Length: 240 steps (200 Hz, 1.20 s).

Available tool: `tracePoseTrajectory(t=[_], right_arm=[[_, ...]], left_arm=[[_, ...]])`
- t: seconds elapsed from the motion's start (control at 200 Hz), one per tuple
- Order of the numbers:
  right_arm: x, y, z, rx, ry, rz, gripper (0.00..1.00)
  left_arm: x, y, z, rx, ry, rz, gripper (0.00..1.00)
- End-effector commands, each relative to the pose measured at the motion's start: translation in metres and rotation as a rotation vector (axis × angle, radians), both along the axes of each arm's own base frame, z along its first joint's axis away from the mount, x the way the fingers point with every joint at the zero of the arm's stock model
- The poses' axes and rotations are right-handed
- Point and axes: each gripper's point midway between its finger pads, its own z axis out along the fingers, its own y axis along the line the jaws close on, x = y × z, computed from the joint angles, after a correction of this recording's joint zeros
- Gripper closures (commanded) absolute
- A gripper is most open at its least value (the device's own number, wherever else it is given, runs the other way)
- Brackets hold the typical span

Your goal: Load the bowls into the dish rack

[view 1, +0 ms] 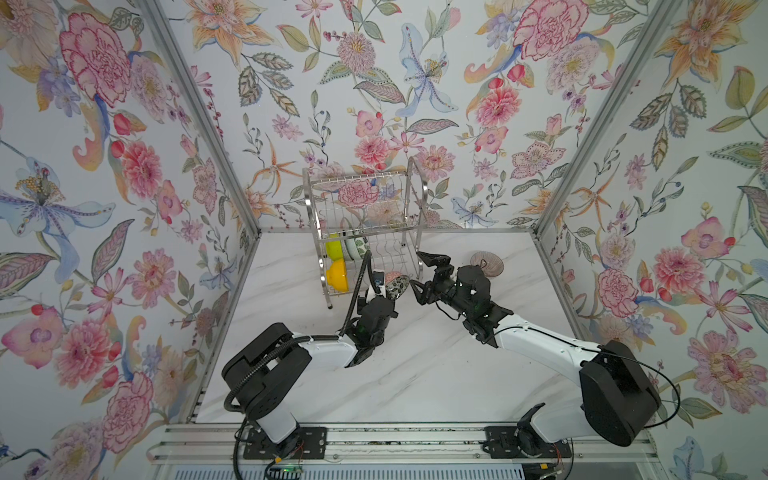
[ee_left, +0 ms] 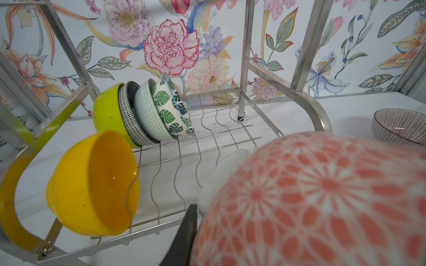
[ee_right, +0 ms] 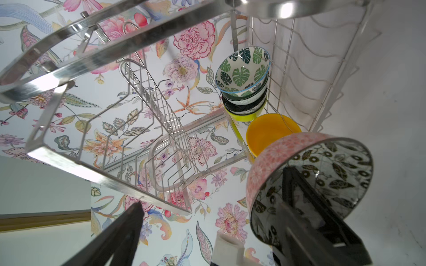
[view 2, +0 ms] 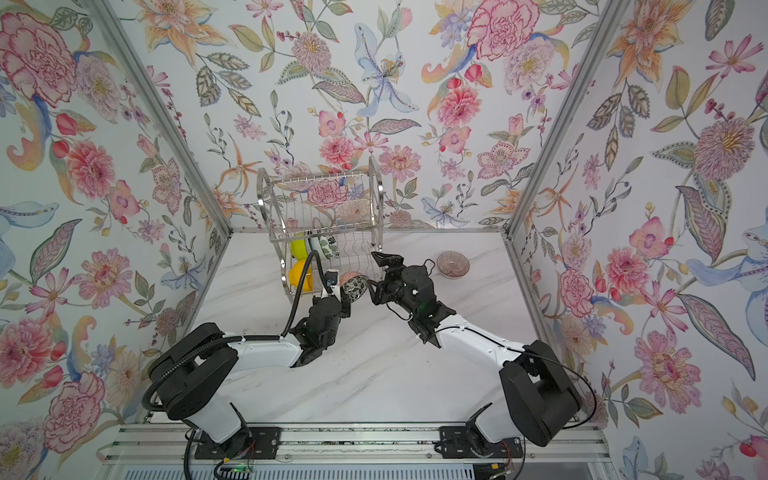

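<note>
While a yellow bowl [view 1: 336,274] stands on edge in the lower tier of the dish rack [view 1: 390,255], the left gripper [view 1: 384,291] clamps a pink-patterned bowl [view 1: 395,284] at the rack's front. Right gripper [view 1: 415,269]: jaws spread beside that bowl, perhaps touching it; ribbed bowl [view 1: 487,264] on the table beyond.

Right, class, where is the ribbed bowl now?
In both top views the ribbed bowl sits on the table, right of the rack, just beyond the right arm.
</note>
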Motion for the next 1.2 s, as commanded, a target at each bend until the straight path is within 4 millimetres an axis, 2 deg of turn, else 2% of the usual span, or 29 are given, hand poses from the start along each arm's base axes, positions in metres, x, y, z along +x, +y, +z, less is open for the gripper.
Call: tracePoseTrajectory(t=[0.0, 0.18, 0.285, 0.475, 0.611, 0.751, 0.846, 0.881, 1.016, 1.086, 1.101, 1.196], right_arm=[[0.001, 0.013, 0.017, 0.089, -0.023, 0.016, 0.16], [0.006, 0.021, 0.016, 0.127, -0.021, 0.014, 0.29], [0.01, 0.028, 0.014, 0.159, -0.021, 0.019, 0.42], [0.012, 0.042, 0.015, 0.196, -0.022, 0.046, 0.6], [0.012, 0.044, 0.016, 0.208, -0.029, 0.049, 0.71], [0.012, 0.043, 0.01, 0.203, -0.024, 0.044, 0.86], [0.012, 0.041, 0.006, 0.201, -0.027, 0.039, 0.95], [0.012, 0.04, 0.004, 0.198, -0.029, 0.037, 0.98], [0.017, 0.034, 0.006, 0.2, -0.073, 0.036, 1.0], [0.02, 0.028, 0.01, 0.189, -0.111, 0.03, 1.0], [0.021, 0.027, 0.009, 0.18, -0.119, 0.031, 1.0], [0.026, 0.015, 0.013, 0.123, -0.182, 0.027, 1.0]], left_arm=[[0.002, -0.01, 0.029, -0.05, -0.088, -0.01, 1.0], [0.002, -0.011, 0.03, -0.035, -0.093, -0.012, 1.0], [0.0, -0.012, 0.03, -0.027, -0.092, -0.018, 1.0], [-0.002, -0.015, 0.032, -0.011, -0.097, -0.025, 1.0], [-0.004, -0.015, 0.032, -0.002, -0.09, -0.025, 1.0], [-0.005, -0.015, 0.03, 0.003, -0.081, -0.024, 1.0], [-0.006, -0.014, 0.029, -0.009, -0.069, -0.019, 0.93], [-0.007, -0.014, 0.029, -0.021, -0.063, -0.022, 0.89], [-0.011, -0.012, 0.031, -0.068, -0.039, -0.031, 0.59], [-0.014, -0.01, 0.029, -0.081, -0.016, -0.03, 0.4], [-0.016, -0.008, 0.039, -0.104, -0.027, -0.028, 0.36], [-0.023, 0.0, 0.042, -0.132, 0.001, -0.02, 0.15]])
